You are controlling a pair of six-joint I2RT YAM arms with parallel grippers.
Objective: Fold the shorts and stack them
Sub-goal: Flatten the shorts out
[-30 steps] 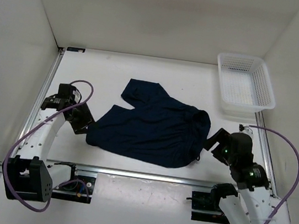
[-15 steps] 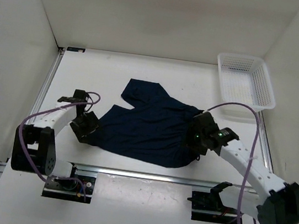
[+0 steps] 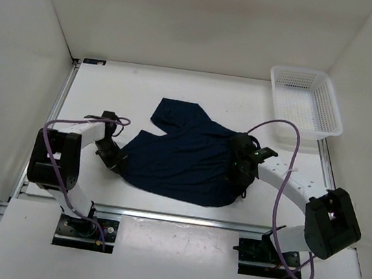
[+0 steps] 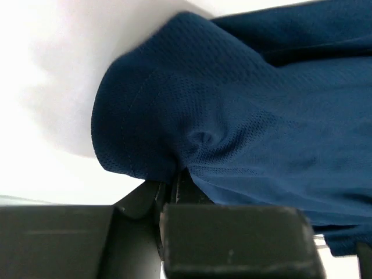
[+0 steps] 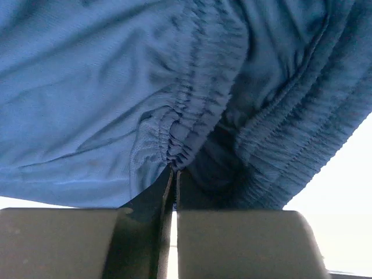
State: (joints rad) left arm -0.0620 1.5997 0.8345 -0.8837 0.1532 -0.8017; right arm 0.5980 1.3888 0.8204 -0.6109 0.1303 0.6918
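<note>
My left tool point(image 3: 116, 162) clamps the shorts point(image 3: 183, 160) at a leg hem, toward the left edge of the surface point(image 3: 199, 93). My right tool point(image 3: 239, 177) clamps the gathered waistband toward the right edge.

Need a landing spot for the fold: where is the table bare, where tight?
Bare table lies along the back wall beyond the shorts, widest at the far left, and between the shorts and the basket. Crowded: both ends of the shorts, where the left gripper and right gripper pinch the fabric, and the thin strip by the front rail.
</note>
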